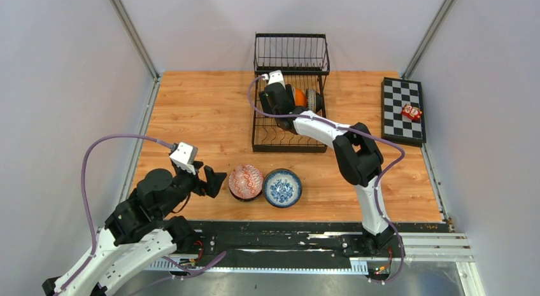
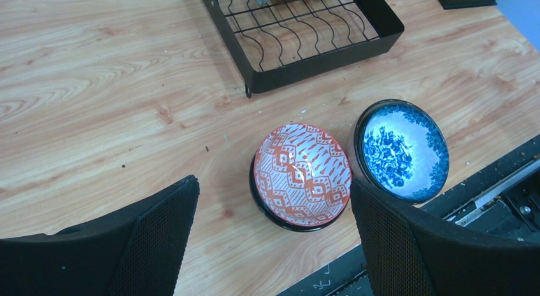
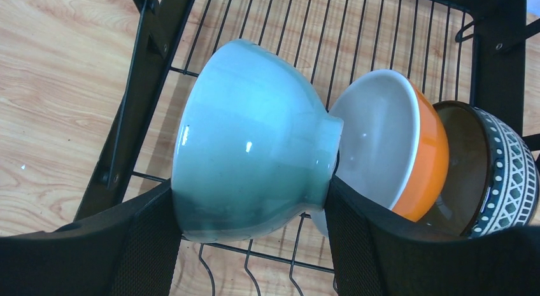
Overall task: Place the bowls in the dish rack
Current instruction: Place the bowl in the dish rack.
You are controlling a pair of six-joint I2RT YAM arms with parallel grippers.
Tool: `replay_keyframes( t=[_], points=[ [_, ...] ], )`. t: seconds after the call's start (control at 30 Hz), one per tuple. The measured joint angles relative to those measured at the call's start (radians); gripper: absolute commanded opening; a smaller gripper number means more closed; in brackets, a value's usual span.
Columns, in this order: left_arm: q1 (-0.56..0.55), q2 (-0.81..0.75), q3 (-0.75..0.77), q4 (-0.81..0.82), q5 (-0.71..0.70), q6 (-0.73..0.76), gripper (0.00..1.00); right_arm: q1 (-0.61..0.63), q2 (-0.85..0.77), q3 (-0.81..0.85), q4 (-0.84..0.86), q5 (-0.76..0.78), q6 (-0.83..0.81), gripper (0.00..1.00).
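Observation:
My right gripper (image 1: 279, 100) is shut on a pale green bowl (image 3: 255, 143), held on its side over the base tray of the black wire dish rack (image 1: 291, 140). One finger is on its rim and the other on its foot. To the right of it in the rack (image 3: 148, 86) stand an orange bowl (image 3: 426, 149) and a dark patterned bowl (image 3: 503, 169). A red-patterned bowl (image 1: 246, 181) and a blue-and-white floral bowl (image 1: 282, 187) sit side by side on the table near the front edge. My left gripper (image 1: 216, 181) is open and empty, just left of the red-patterned bowl (image 2: 302, 175).
A checkered board (image 1: 402, 110) with a small red object (image 1: 411, 112) lies at the right edge. The rack's raised basket (image 1: 291, 53) stands at the back. Grey walls enclose the wooden table on three sides. The blue-and-white bowl (image 2: 401, 149) lies close to the black front rail.

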Motion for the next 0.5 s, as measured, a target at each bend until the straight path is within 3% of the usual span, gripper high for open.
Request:
replay_keyframes(
  t=[0.27, 0.5],
  points=[
    [0.000, 0.001, -0.005, 0.000, 0.000, 0.000, 0.90, -0.005, 0.017, 0.005, 0.009, -0.004, 0.005, 0.03],
    [0.000, 0.001, -0.008, 0.000, 0.000, 0.001, 0.91, -0.013, 0.028, 0.008, 0.022, -0.010, 0.026, 0.28]
  ],
)
